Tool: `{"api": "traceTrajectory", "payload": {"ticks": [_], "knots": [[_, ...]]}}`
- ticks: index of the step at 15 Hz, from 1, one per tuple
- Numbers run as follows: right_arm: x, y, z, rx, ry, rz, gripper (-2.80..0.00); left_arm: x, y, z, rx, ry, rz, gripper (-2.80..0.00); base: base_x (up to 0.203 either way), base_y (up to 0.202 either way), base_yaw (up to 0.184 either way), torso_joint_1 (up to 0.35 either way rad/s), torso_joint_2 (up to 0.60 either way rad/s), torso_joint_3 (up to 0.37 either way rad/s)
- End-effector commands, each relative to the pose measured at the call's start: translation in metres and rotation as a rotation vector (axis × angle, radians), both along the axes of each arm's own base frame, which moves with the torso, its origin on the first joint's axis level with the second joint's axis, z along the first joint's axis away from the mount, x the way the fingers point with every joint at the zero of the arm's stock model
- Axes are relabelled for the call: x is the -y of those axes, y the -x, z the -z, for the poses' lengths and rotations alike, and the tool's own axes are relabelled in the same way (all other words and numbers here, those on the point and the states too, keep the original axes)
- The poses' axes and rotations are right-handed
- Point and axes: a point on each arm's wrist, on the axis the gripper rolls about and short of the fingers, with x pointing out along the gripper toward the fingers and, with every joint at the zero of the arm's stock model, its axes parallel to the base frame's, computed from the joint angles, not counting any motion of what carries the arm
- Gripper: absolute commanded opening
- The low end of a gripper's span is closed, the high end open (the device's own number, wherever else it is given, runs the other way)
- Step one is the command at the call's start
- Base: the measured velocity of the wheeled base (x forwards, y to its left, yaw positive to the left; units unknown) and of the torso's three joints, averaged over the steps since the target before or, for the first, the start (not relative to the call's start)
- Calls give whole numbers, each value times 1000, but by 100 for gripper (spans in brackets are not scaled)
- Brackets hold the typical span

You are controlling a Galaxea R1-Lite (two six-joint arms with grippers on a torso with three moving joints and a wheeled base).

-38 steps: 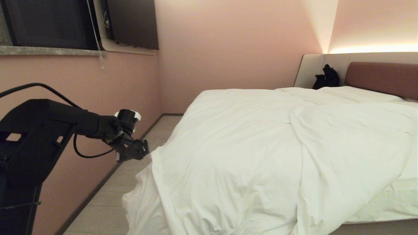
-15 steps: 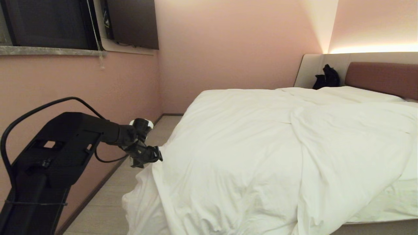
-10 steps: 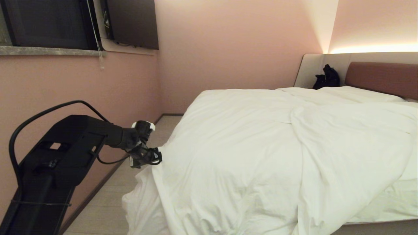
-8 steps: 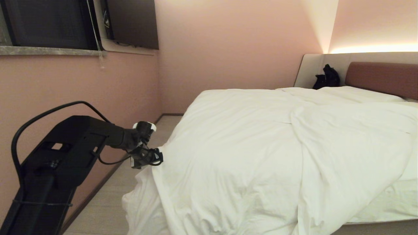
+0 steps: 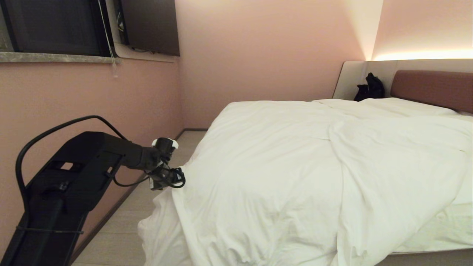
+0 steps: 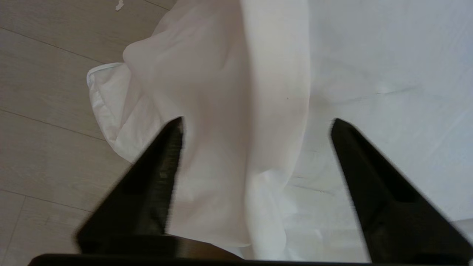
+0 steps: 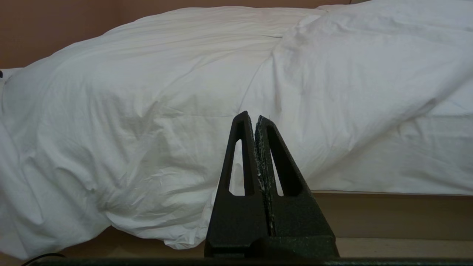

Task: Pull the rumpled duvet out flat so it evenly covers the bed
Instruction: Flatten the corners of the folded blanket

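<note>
Rumpled duvet (image 5: pixel 295 166) over bed (image 5: pixel 432 87)

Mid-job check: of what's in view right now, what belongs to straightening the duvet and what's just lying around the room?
Belongs to the job:
- duvet, rumpled, one corner hanging to the floor
- bed
- left hand, open at the duvet's hanging edge
- right hand, shut, parked facing the bed's side

Just lying about:
- black bag by the headboard
- window
- blind cord
</note>
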Motion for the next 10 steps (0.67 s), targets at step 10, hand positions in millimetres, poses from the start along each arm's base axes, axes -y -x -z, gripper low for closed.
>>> {"api": "traceTrajectory", "payload": {"ticks": [10], "knots": [[0,0,0,1,2,-1,-280,4,1,6,-6,-30,-3,-280,0,0,0,0,0,0]]}}
